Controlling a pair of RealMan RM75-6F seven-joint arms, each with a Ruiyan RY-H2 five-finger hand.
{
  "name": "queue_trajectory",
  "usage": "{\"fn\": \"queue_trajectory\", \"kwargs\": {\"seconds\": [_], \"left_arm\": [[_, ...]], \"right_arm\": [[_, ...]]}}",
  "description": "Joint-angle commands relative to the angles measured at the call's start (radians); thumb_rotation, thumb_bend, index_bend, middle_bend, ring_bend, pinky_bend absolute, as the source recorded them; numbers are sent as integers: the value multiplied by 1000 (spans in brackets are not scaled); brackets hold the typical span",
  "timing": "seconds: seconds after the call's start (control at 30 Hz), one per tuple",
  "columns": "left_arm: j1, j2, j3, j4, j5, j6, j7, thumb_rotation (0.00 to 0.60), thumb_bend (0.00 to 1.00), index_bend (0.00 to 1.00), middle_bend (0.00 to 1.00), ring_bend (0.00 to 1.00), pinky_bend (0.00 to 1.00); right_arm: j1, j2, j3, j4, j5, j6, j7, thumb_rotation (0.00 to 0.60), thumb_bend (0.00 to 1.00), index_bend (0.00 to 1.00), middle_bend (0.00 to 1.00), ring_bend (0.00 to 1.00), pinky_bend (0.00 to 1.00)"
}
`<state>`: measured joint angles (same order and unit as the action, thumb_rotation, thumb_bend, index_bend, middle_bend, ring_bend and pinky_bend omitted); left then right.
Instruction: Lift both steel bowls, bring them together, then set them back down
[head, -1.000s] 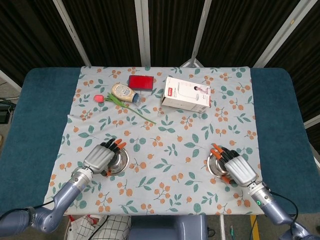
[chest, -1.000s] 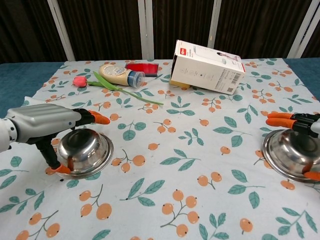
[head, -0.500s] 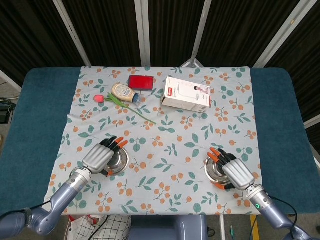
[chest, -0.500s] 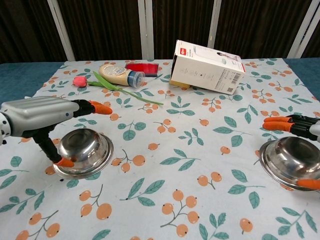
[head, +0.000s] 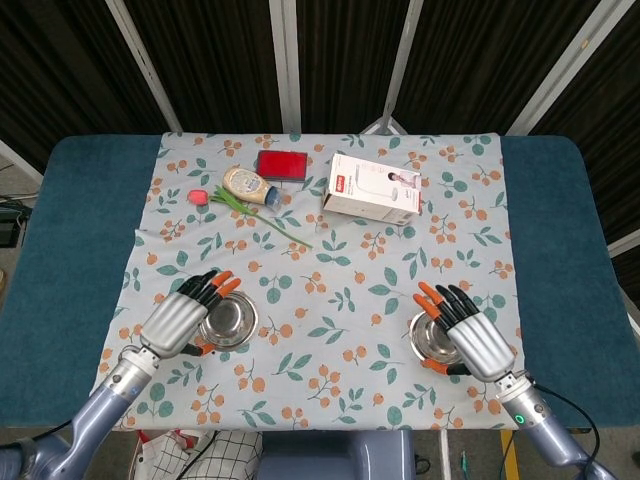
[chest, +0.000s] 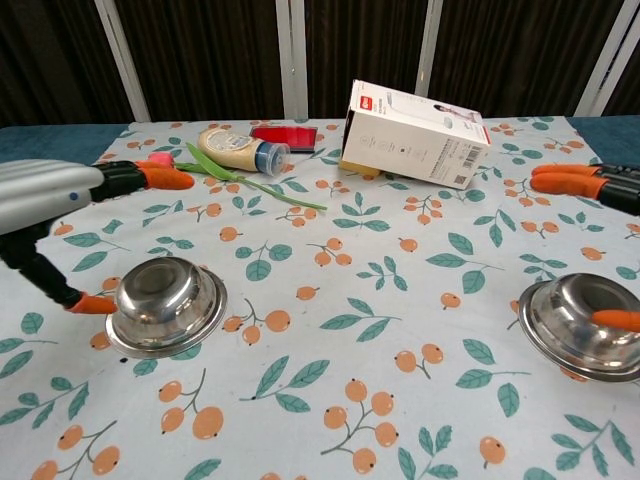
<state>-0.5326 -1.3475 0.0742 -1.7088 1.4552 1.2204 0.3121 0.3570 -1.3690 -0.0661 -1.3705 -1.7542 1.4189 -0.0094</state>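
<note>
— Hovering over both bowls, fingers spread, nothing held. My left hand (head: 178, 322) sits above the left steel bowl (chest: 165, 303); my right hand (head: 470, 340) is over the right steel bowl (chest: 584, 322). Both bowls appear to rest on the tablecloth (head: 340, 270), well apart.

— Risks?

— Thin, slick rims. If I close off-centre, a bowl tips or skids away. The right thumb tip looks to hang over that bowl's outside, though contact is hard to judge. Bringing them together unevenly could clang or knock one loose.

— Count?

— Two steel bowls, two hands. Also one white box (head: 374, 187), one red case (head: 281, 163), one squeeze bottle (head: 250, 186), one tulip (head: 240, 207).
</note>
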Motion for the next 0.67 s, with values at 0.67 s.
{"fn": "queue_trajectory", "kwargs": {"seconds": [0.67], "left_arm": [[478,65,63,130,-30,466,97,600,16,0,0,0,102]], "right_arm": [[-354,192,9,-220,196,275,-272,593,246,0,0,0,0]]}}
